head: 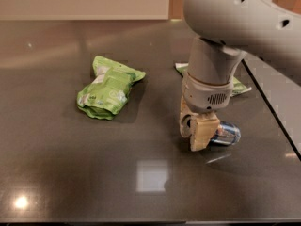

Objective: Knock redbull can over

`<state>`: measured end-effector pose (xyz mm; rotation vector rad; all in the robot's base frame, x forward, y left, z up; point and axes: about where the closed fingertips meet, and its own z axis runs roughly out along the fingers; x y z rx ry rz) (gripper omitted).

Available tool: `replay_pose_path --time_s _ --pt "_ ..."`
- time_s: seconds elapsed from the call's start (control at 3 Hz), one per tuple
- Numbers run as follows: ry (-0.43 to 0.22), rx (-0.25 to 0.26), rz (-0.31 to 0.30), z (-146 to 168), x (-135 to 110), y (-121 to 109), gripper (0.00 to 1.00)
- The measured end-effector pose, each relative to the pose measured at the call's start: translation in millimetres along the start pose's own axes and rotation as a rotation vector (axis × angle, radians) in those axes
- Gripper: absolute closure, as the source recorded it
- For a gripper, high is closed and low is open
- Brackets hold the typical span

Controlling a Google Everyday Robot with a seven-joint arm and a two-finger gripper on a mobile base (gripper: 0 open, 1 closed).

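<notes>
Noted a wide dark desk (70,173) carrying everything. Found a thick grey arm (221,74) reaching down over its right side. Saw one crumpled green bag (108,93) lying well apart to the left, and a second green bag (239,86) partly hidden behind the arm. Placed the claw (193,139) low, just above the desk surface and between the two bags' side of the desk and the can. Could not tell whether spread or pressed together. Spotted the can (226,133) just right of the claw, touching it or nearly so, seemingly lying on its side rather than upright. Judged the knock done or all but done. Judged best, with any lean left in the can, to nudge gently rightward against its upper body. Otherwise judged best to lift straight up and clear, avoiding any sideways drag likely to roll the can toward the nearby right edge of the desk.
</notes>
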<state>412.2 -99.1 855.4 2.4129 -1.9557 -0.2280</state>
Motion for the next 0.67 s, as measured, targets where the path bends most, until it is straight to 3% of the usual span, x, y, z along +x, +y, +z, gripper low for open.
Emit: replay_pose_path --time_s 0.33,0.67 --pt "-0.034 0.012 -0.001 8.0 -7.3 3.5 0.00" --pt "-0.034 0.012 -0.001 8.0 -7.3 3.5 0.00"
